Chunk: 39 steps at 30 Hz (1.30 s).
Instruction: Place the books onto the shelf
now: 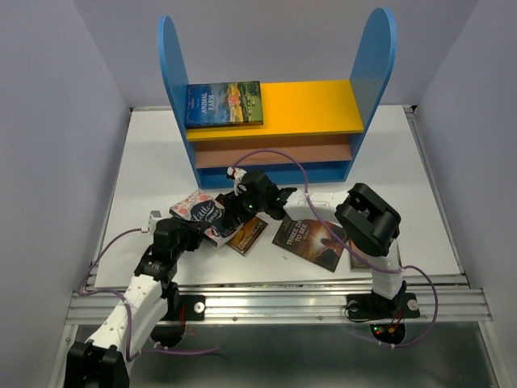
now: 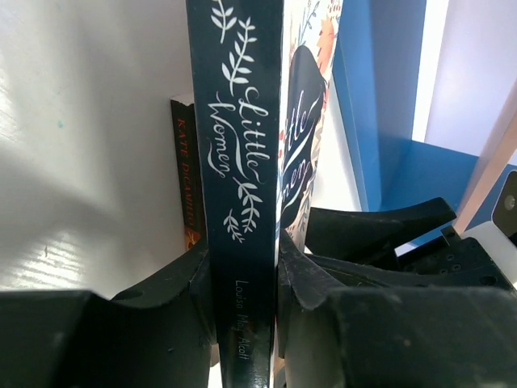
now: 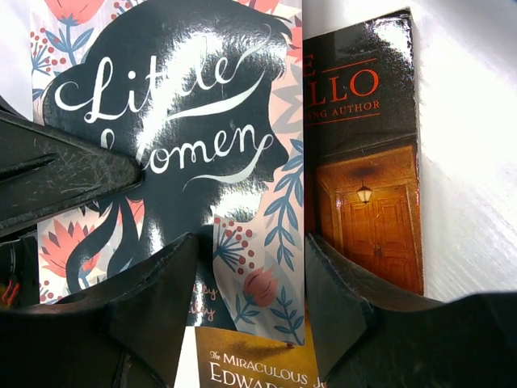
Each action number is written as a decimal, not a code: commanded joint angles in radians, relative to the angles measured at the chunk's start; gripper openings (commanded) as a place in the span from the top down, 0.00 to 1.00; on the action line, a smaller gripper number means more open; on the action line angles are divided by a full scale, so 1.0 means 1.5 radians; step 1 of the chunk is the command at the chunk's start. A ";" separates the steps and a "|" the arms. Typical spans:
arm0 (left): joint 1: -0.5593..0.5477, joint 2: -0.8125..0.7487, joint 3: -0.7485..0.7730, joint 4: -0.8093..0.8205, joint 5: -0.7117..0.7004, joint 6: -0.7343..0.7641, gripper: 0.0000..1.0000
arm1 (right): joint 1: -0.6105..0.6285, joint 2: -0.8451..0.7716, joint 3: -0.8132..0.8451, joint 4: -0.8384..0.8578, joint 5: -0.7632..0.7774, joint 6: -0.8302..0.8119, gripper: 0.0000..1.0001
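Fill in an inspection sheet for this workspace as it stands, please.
Surface: white tabletop, three books lying flat on it.
Job's things: blue-sided wooden shelf, its yellow top board carrying the blue-green Animal Farm paperback, which lies flat; floral Little Women paperback held over a dark door-cover paperback; brown Three Days to See paperback on the table.
Clutter: nothing seen.
Grippers: left gripper clamped on the Little Women spine; right gripper at its lower edge, grip unclear.
Cables: purple cables loop from both arms, one in front of the shelf.
Surroundings: pale walls; metal rail at the near edge.
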 commanded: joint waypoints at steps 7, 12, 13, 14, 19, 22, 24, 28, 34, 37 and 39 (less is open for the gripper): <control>-0.007 -0.110 0.119 -0.114 0.004 0.030 1.00 | 0.019 -0.063 -0.035 -0.034 0.049 -0.001 0.24; -0.007 -0.186 0.221 -0.133 -0.022 0.149 1.00 | 0.019 -0.204 -0.092 -0.033 0.085 -0.046 0.00; -0.007 -0.198 0.263 -0.141 -0.022 0.169 1.00 | 0.019 -0.228 -0.101 -0.033 0.098 -0.048 0.00; -0.007 -0.203 0.283 -0.146 -0.022 0.191 1.00 | 0.019 -0.248 -0.109 -0.033 0.111 -0.050 0.00; -0.007 -0.184 0.372 -0.124 0.056 0.323 1.00 | 0.019 -0.373 -0.165 -0.041 0.239 -0.070 0.00; -0.007 -0.129 0.419 -0.031 0.208 0.359 1.00 | 0.019 -0.430 -0.183 -0.047 0.331 -0.071 0.00; -0.007 -0.099 0.437 0.059 0.283 0.365 1.00 | 0.019 -0.458 -0.203 -0.049 0.419 -0.061 0.00; -0.010 -0.027 0.490 0.071 0.383 0.385 1.00 | 0.019 -0.517 -0.230 -0.064 0.532 -0.040 0.00; -0.014 0.026 0.588 0.060 0.331 0.400 1.00 | 0.019 -0.569 -0.251 -0.094 0.560 -0.016 0.00; -0.035 0.102 0.611 0.077 0.276 0.403 1.00 | 0.019 -0.574 -0.240 -0.107 0.580 -0.013 0.00; -0.089 0.169 0.644 0.083 0.215 0.417 1.00 | 0.019 -0.576 -0.228 -0.122 0.596 -0.015 0.00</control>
